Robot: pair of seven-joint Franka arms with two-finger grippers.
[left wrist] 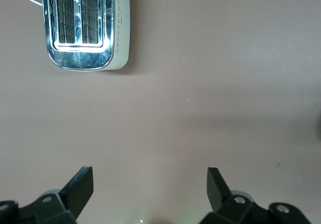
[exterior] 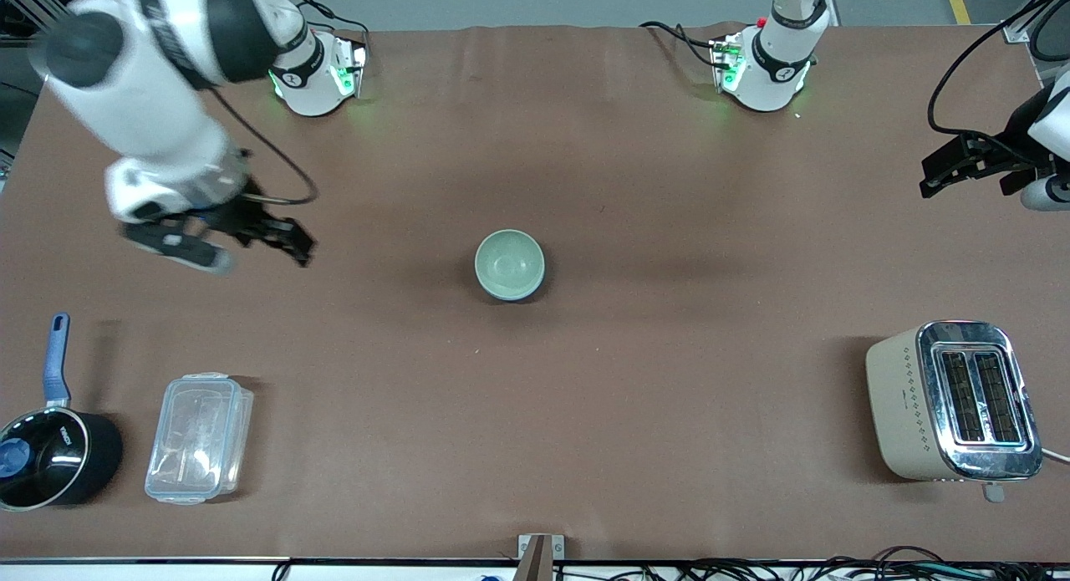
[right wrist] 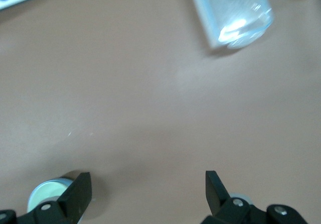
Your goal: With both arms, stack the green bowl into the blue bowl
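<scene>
The green bowl [exterior: 508, 264] is seated inside the blue bowl [exterior: 539, 273] at the middle of the table [exterior: 585, 146]; only a thin blue edge is seen around the green rim. The stacked pair stands upright and is touched by neither gripper.

The right gripper [exterior: 284, 240] is held in the air over bare table, between the bowls and the right arm's end of the table. Its fingers [right wrist: 75, 196] are spread wide apart and nothing is held between them. In the right wrist view the green bowl [right wrist: 46, 193] is seen just beside one finger, and the container [right wrist: 231, 10] lies well apart from it.

The left gripper [exterior: 945, 170] is held over bare table at the left arm's end, well apart from the bowls. Its fingers [left wrist: 80, 189] are likewise spread apart and empty.

Relative to the bowls, the toaster [exterior: 953, 401] stands nearer the front camera, toward the left arm's end. The clear lidded container [exterior: 199, 437] and the black pot [exterior: 54, 456] with a blue handle lie nearer the front camera, toward the right arm's end, with the pot closest to the table edge.
</scene>
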